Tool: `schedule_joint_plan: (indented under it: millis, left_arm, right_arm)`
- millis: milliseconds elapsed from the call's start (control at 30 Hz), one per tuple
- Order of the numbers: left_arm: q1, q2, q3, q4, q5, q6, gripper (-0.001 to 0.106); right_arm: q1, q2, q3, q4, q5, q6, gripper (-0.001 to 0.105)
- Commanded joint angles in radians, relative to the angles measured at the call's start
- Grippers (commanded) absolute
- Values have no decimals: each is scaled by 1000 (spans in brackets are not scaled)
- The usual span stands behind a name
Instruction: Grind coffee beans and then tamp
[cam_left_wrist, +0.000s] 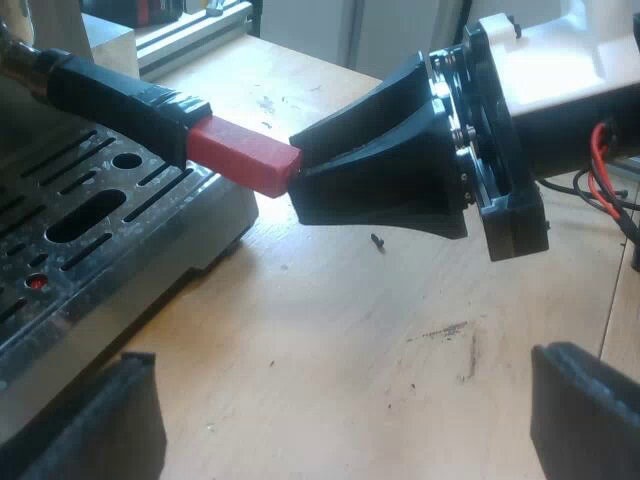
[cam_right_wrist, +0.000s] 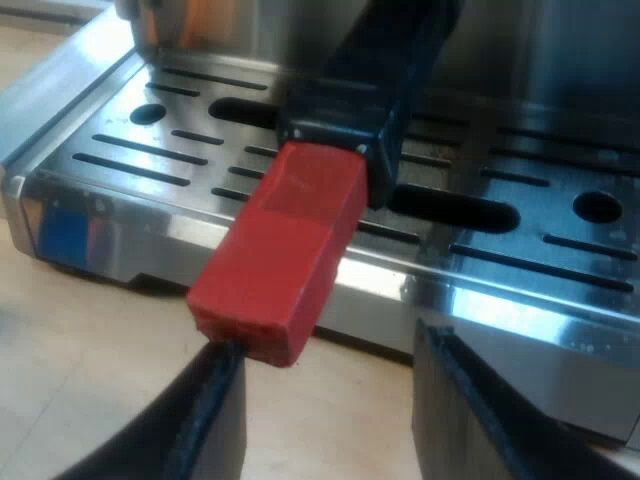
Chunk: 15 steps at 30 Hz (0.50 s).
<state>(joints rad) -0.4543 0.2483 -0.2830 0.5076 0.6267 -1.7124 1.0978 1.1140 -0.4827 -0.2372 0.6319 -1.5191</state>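
The holder's dark handle with its red block end (cam_right_wrist: 280, 260) juts out over the slotted steel drip tray (cam_right_wrist: 120, 150), its long axis pointing straight at my right gripper (cam_right_wrist: 325, 345). That gripper's fingers stand apart at the red tip, unclamped. My left gripper (cam_left_wrist: 345, 355), spread wide, hangs farther off.

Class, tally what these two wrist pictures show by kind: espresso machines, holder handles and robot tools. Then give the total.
Espresso machine: 1
Holder handle with a red end: 1
Tools: 2 (left tool, right tool)
Total: 4
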Motion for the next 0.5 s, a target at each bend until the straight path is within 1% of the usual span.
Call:
schedule_joint_plan:
  millis: [33, 100, 500]
  left_arm:
    - [-8, 2, -2, -15, 14, -2, 77]
    - [-8, 2, -2, -15, 14, -2, 77]
    - [-8, 2, -2, -15, 14, -2, 77]
  right_arm:
    - [-47, -4, -26, -101, 211, 3, 40]
    - [-47, -4, -26, -99, 229, 3, 40]
    - [-31, -4, -26, -77, 216, 3, 40]
